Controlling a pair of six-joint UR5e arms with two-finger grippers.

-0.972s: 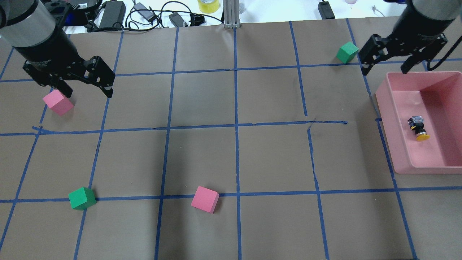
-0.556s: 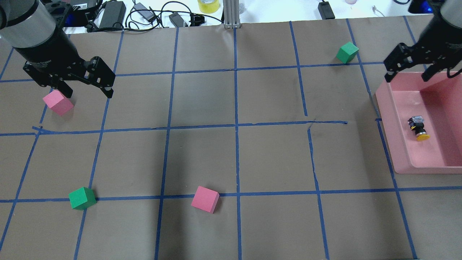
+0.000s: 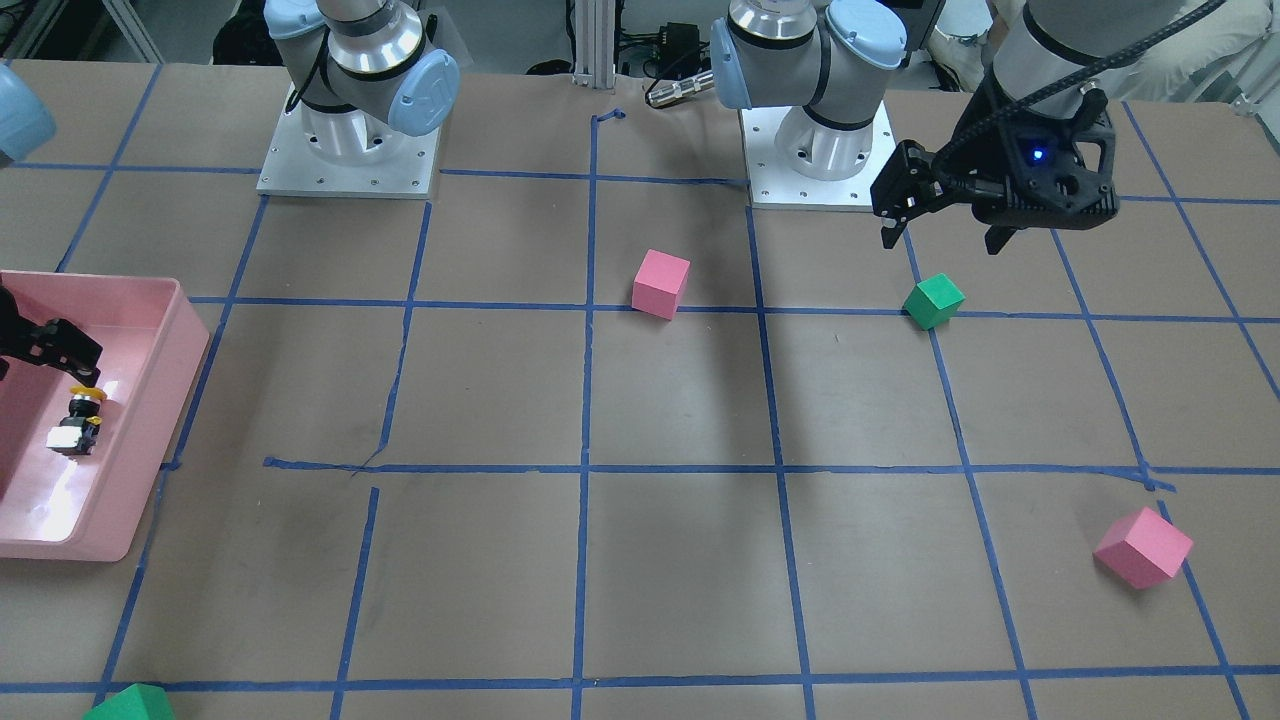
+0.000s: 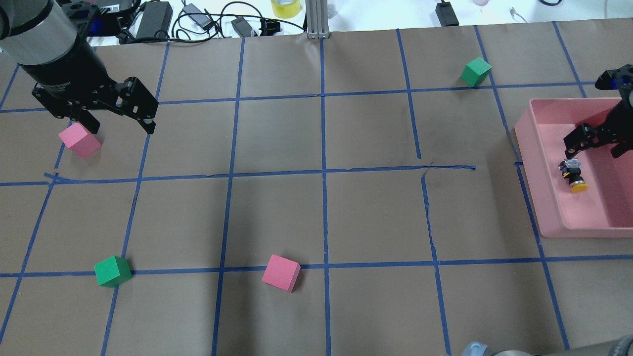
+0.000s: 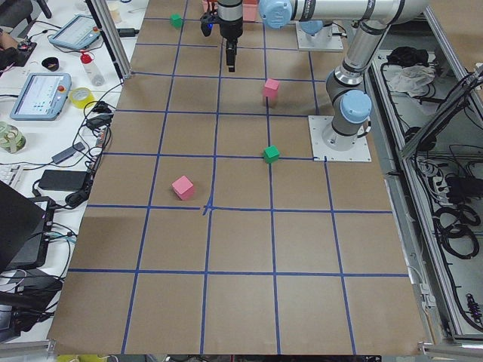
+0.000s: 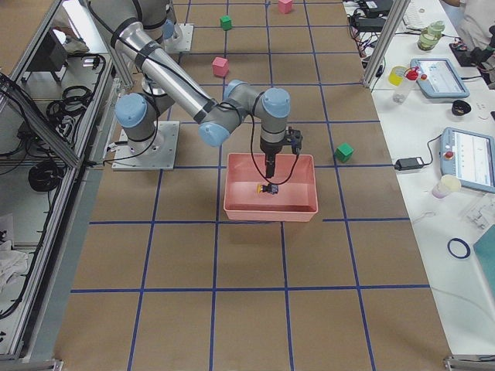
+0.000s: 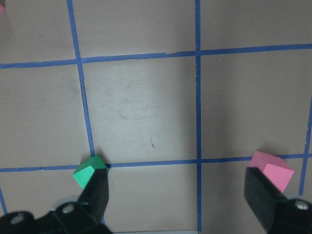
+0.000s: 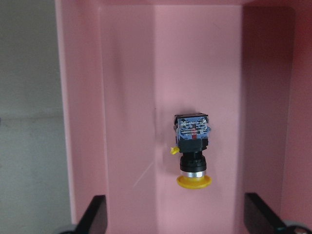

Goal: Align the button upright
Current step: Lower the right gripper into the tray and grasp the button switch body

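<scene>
The button (image 4: 573, 175) lies on its side on the floor of the pink bin (image 4: 530, 163), with its yellow cap toward the robot and its contact block away. In the right wrist view the button (image 8: 193, 151) lies just ahead of my right gripper (image 8: 178, 219), centred between its fingers. My right gripper (image 4: 593, 148) is open and empty, low over the bin just beyond the button. My left gripper (image 4: 121, 126) is open and empty, hovering next to a pink cube (image 4: 79, 140). The button also shows in the front view (image 3: 80, 420).
A green cube (image 4: 476, 71) sits at the far right near the bin. A green cube (image 4: 113, 271) and a pink cube (image 4: 281, 273) sit on the near side. Cables and a tape roll (image 4: 286, 7) lie past the far edge.
My right gripper has moved from beside the far green cube to over the bin and come down toward the button. The left arm, button and cubes have not moved.
</scene>
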